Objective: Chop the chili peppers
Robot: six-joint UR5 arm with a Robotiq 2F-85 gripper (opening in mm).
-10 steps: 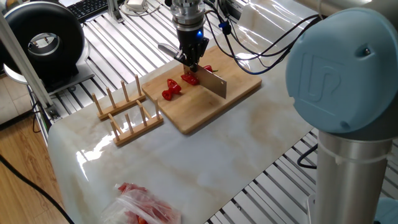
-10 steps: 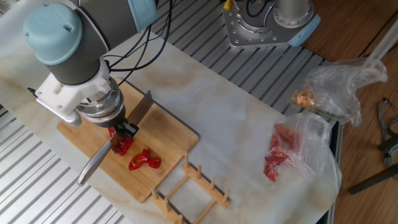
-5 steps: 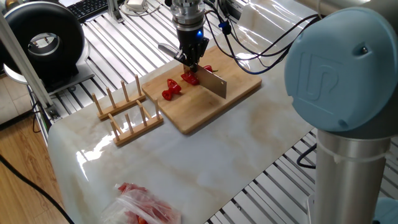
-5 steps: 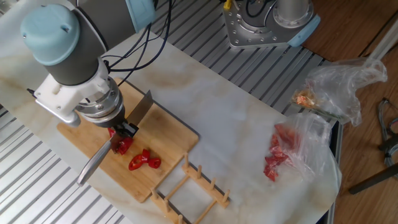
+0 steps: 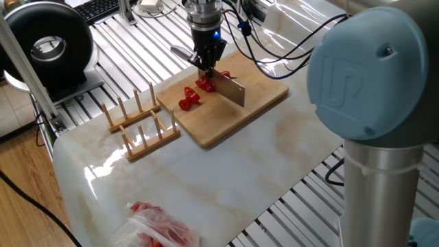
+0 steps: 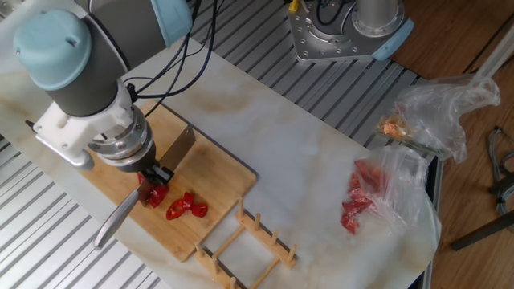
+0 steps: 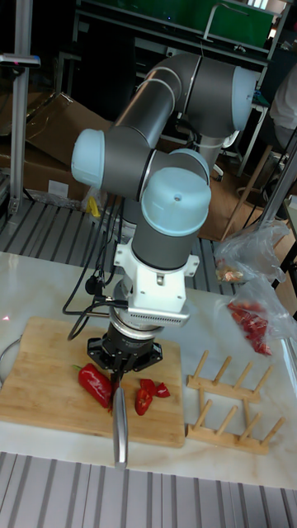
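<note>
My gripper (image 5: 208, 66) (image 6: 153, 173) (image 7: 120, 364) is shut on a knife, holding it by the blade, next to its grey handle (image 6: 117, 226) (image 7: 120, 422). The flat blade (image 5: 232, 90) (image 6: 178, 147) stands on edge on the wooden cutting board (image 5: 226, 116) (image 6: 218, 172) (image 7: 41, 371). Under the gripper lies the larger piece of the chili peppers (image 5: 205, 84) (image 6: 154, 195) (image 7: 95, 384), with the knife across it. A few cut red chunks (image 5: 188, 98) (image 6: 187, 207) (image 7: 149, 395) lie next to it on the board.
A wooden rack (image 5: 137, 123) (image 6: 250, 241) (image 7: 227, 404) stands beside the board. A clear plastic bag showing red (image 5: 161, 230) (image 6: 365, 197) (image 7: 252, 318) lies further off, near a second bag (image 6: 438, 108). A black round device (image 5: 48, 44) sits at the table's far corner.
The gripper has shifted the knife a little, and the blade is still at about the same height. The chunks have not moved.
</note>
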